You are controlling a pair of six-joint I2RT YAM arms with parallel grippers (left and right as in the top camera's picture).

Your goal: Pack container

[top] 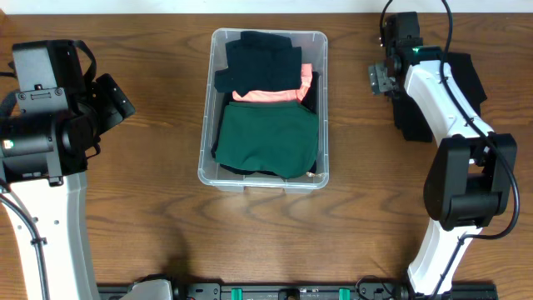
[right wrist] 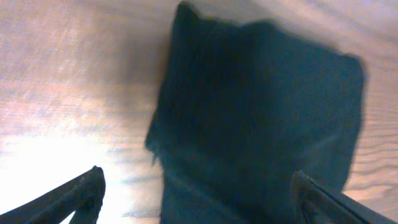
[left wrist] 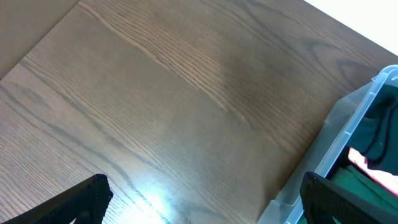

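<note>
The right end effector (right wrist: 196, 193) hangs empty, fingers spread wide, above a dark cloth (right wrist: 261, 106) that lies flat on the desk (right wrist: 74, 93) near the far right corner. The left end effector (left wrist: 205, 202) is also spread and empty, over bare desk by the left edge. The container (top: 205, 125) sits mid-desk toward the far edge. It holds a navy cloth (top: 262, 58) at its far end, a pink cloth (top: 271, 94) in the middle and a green cloth (top: 268, 140) nearest.
</note>
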